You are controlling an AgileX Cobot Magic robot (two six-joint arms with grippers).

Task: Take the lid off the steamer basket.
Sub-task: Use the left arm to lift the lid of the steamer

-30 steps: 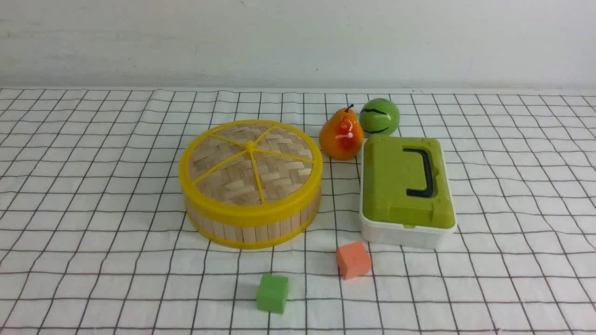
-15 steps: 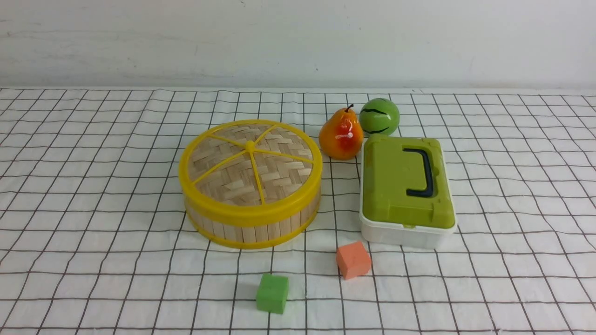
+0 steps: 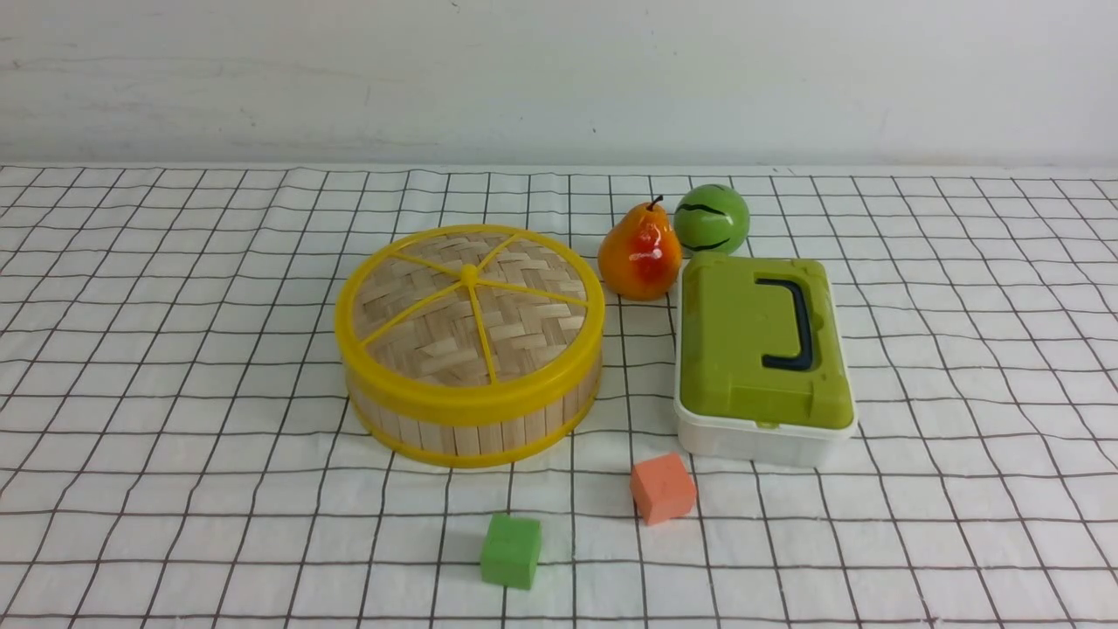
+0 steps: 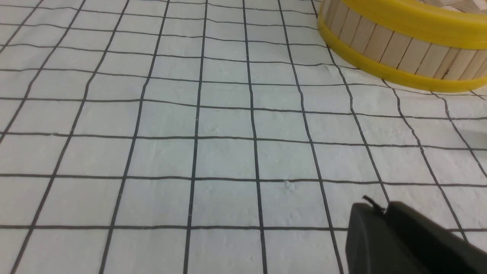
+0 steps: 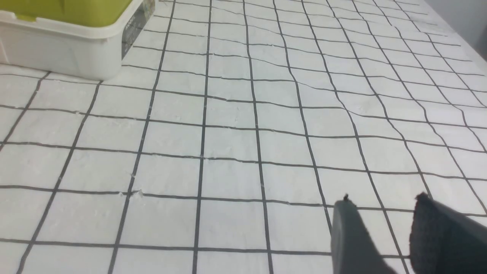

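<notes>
The lid [image 3: 470, 306], woven bamboo with a yellow rim and yellow spokes, sits flat on the steamer basket [image 3: 472, 432] in the middle of the checked cloth. The left wrist view shows the basket's slatted wall [image 4: 399, 49] and the lid's yellow rim [image 4: 418, 19] far ahead of my left gripper [image 4: 382, 207], whose dark fingers lie together over bare cloth, holding nothing. My right gripper [image 5: 382, 199] stands open with cloth showing between its fingers, away from the basket. Neither arm appears in the front view.
A white box with a green lid [image 3: 764, 349] stands right of the basket; its corner [image 5: 76, 49] shows in the right wrist view. Behind the box are a pear [image 3: 640, 253] and a green ball [image 3: 711, 218]. An orange cube [image 3: 663, 487] and a green cube [image 3: 511, 550] lie nearer.
</notes>
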